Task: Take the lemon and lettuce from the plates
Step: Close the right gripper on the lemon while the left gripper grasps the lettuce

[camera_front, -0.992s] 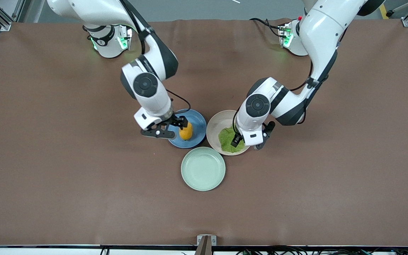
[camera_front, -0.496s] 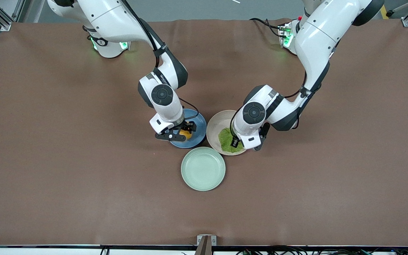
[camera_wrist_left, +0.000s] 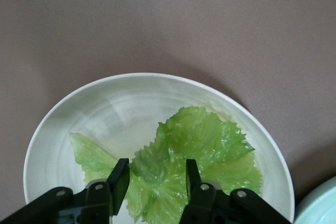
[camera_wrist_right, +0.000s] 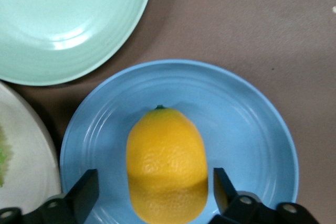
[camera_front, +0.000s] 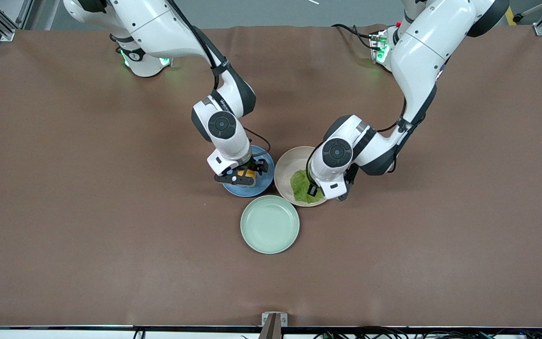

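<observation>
The lemon [camera_wrist_right: 167, 163] lies on the blue plate [camera_wrist_right: 252, 129]. My right gripper [camera_wrist_right: 155, 192] is open and low over that plate, one finger on each side of the lemon with gaps. In the front view the lemon [camera_front: 248, 173] is mostly hidden under the right gripper [camera_front: 246, 174] on the blue plate [camera_front: 264, 162]. The lettuce [camera_wrist_left: 199, 150] lies in the beige plate [camera_wrist_left: 105, 103]. My left gripper [camera_wrist_left: 155, 177] is open and down on the leaf, its fingers either side of a raised fold. In the front view the left gripper [camera_front: 317, 189] is over the lettuce [camera_front: 300, 187] in the beige plate [camera_front: 288, 165].
A pale mint-green plate [camera_front: 269, 224] stands empty, nearer the front camera than the two other plates and close to both. It also shows in the right wrist view [camera_wrist_right: 63, 19]. Brown mat [camera_front: 111, 212] covers the table.
Both grippers have come down. The right one moved toward the left arm's end and lowered around the lemon; the left one lowered onto the lettuce.
</observation>
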Available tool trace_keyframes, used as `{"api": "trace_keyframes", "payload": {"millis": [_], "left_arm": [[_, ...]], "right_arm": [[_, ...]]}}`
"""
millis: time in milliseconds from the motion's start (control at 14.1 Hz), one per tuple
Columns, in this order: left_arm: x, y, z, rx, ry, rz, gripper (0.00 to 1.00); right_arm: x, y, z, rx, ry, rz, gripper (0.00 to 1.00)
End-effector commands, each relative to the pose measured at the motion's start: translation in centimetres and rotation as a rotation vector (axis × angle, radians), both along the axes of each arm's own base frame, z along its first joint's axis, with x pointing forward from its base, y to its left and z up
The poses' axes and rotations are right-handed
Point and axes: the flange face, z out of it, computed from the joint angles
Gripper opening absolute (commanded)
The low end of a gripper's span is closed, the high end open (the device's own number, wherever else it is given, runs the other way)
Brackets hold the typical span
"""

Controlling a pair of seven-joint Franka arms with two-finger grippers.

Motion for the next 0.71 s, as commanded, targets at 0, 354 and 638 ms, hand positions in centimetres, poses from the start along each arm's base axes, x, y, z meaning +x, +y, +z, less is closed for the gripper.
{"api": "trace_keyframes", "payload": {"millis": [0,354,638], "left_arm": [[0.3,-0.2,0.0,0.014,-0.008,0.016,0.28],[0.9,-0.1,2.1,0.007,-0.044,0.008,0.0],[1.9,1.3,10.0,0.019,-0.122,-0.013,0.0]], "right_arm": [[-0.3,0.3,-1.4,0.011,-0.012,-0.011,0.74],[0.1,0.2,-0.8,0.012,-0.014,-0.004,0.32],[0.8,-1.6,8.2,-0.035,0.061,-0.003,0.32]]}}
